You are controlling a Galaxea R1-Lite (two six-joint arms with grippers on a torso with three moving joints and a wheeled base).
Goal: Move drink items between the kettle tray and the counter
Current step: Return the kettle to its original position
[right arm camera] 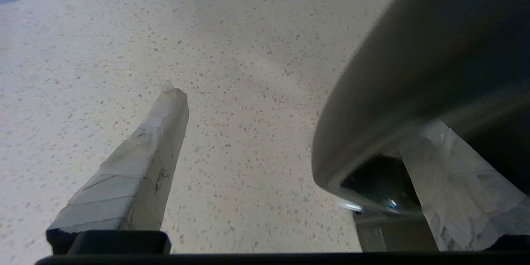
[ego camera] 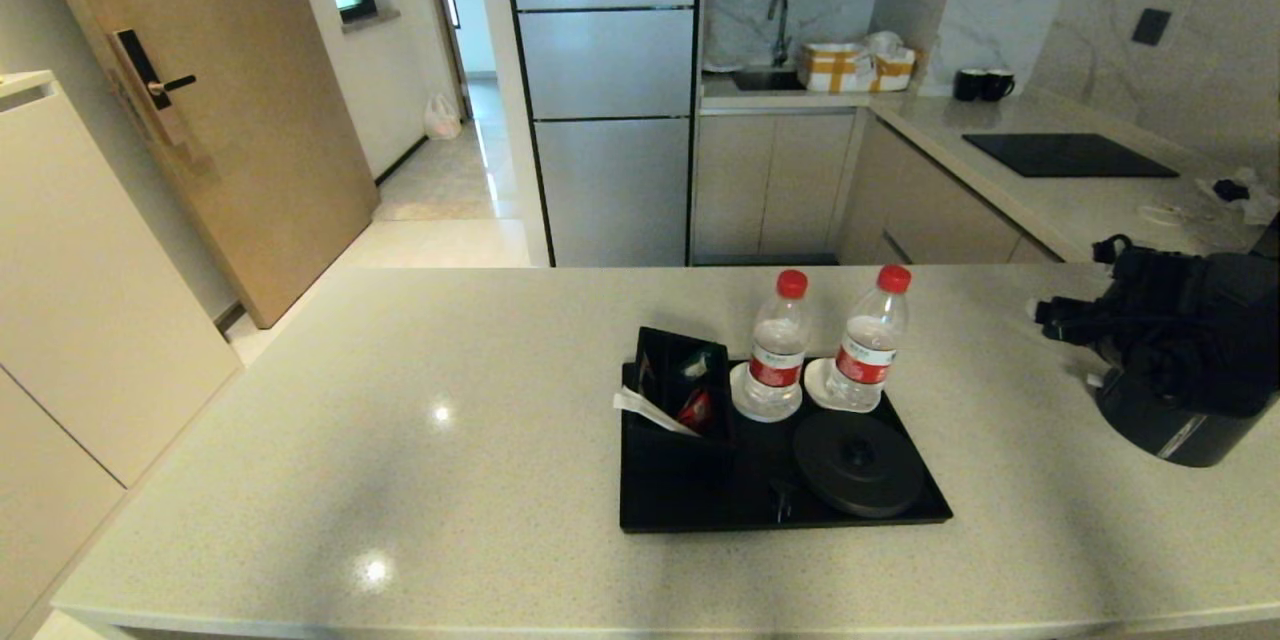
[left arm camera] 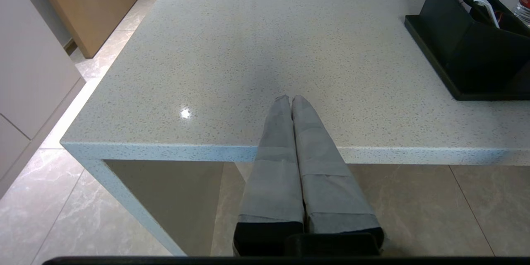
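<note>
Head view shows my right fingers spread around the kettle on the desk, bottles untouched on the tray.

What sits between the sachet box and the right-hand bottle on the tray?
Head view: the other water bottle on its white coaster stands between the sachet box and the right-hand bottle.

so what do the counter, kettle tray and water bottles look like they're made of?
Counter: polished speckled stone or composite; it mirrors the ceiling lights.
Kettle tray: smooth black with a low rim, probably plastic, possibly lacquered.
Water bottles: clear thin plastic, see-through, with red caps.
</note>
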